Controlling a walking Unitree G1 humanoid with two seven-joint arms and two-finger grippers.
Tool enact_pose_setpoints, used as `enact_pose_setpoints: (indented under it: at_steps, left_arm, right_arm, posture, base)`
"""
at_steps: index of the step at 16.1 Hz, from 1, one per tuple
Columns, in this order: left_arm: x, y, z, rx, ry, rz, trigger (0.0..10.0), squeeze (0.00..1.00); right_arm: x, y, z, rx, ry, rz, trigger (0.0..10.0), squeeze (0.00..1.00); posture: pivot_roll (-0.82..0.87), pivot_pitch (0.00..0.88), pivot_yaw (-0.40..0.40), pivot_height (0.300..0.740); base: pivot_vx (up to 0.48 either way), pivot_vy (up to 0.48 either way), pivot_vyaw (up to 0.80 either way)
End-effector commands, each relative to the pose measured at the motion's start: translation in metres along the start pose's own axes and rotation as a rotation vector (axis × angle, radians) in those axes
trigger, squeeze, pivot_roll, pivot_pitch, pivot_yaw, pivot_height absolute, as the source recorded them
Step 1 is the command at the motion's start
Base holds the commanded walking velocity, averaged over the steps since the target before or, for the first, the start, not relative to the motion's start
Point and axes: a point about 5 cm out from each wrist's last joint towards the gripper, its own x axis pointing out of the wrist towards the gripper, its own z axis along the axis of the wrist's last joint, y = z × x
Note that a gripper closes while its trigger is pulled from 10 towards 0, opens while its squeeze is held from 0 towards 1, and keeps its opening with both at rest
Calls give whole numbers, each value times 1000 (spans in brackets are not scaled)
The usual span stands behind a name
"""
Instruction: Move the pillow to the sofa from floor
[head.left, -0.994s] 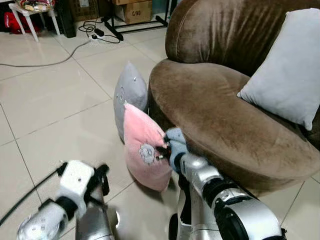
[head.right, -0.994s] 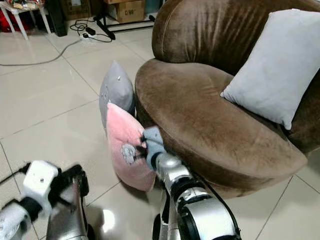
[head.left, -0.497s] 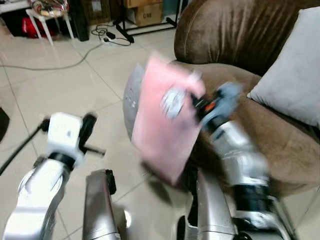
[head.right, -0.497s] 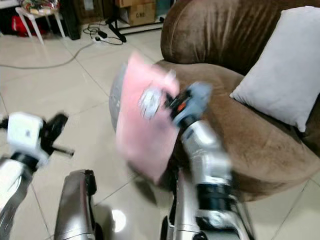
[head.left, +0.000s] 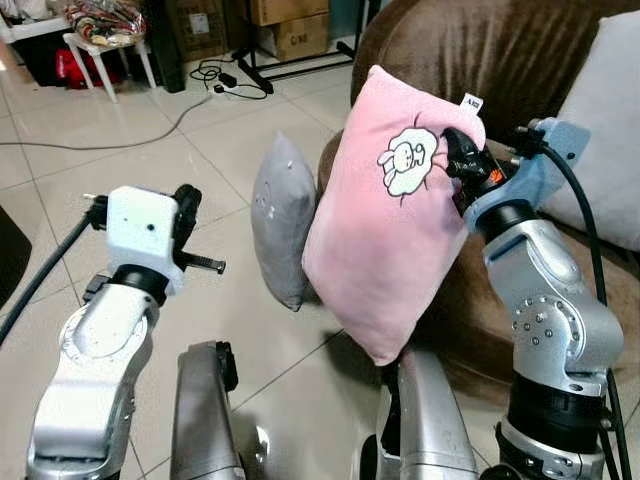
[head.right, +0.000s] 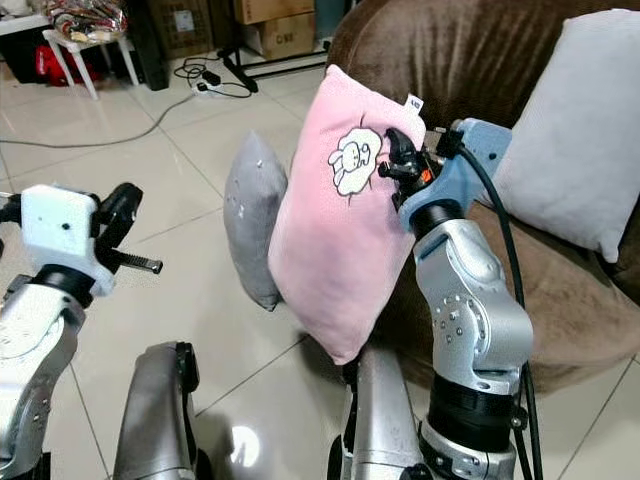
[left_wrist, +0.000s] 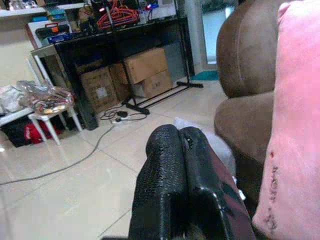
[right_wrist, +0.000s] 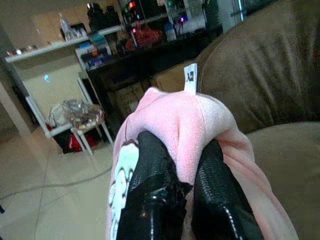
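The brown sofa (head.left: 470, 250) takes up the right of the scene, a white cushion (head.left: 610, 150) leaning on its back. On the tiled floor (head.left: 150, 170) beside it a grey pillow (head.left: 283, 225) stands on edge. The pink pillow (head.left: 385, 215) hangs in the air in front of the sofa's seat, clear of the floor, its rabbit patch facing the camera. The right gripper (head.left: 452, 160) is clamped on its upper corner, fabric bunched between the fingers (right_wrist: 152, 192). The left gripper (left_wrist: 187, 185) is raised to the left, fingers pressed together, holding nothing. The carry step is under way, I judge; next the pillow must swing right over the seat before release.
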Motion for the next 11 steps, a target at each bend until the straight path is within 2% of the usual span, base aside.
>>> enact_pose_setpoints:
  at_steps: [1,3,5,7,9,11]
  left_arm:
    - [2,-3,-2,41,5,-7,10000,0]
    - [1,-2,-3,32,5,8,10000,0]
    - [-1,-5,-3,61,3,-11,10000,0]
    - [0,-5,-3,64,0,-11,10000,0]
    - [0,-4,-3,65,-2,-12,10000,0]
    - [1,-5,-3,66,-2,-15,10000,0]
  right_arm:
    - [0,9,10,-17,-28,24,10000,0]
    - [0,8,8,-18,-13,12,10000,0]
    - [2,7,7,-45,-17,-5,10000,0]
    - [5,7,8,-129,-31,-25,10000,0]
    - [5,6,9,-174,-40,-43,10000,0]
    - [3,6,6,-230,-66,-44,10000,0]
  posture:
    - [-37,0,-18,456]
    - [-20,0,-30,476]
    - [-10,0,-31,501]
    - [-15,0,-26,516]
    - [-20,0,-21,516]
    - [-20,0,-21,536]
  base:
    - [0,0,0]
    - [0,0,0]
    - [0,0,0]
    - [0,0,0]
    - [0,0,0]
    - [0,0,0]
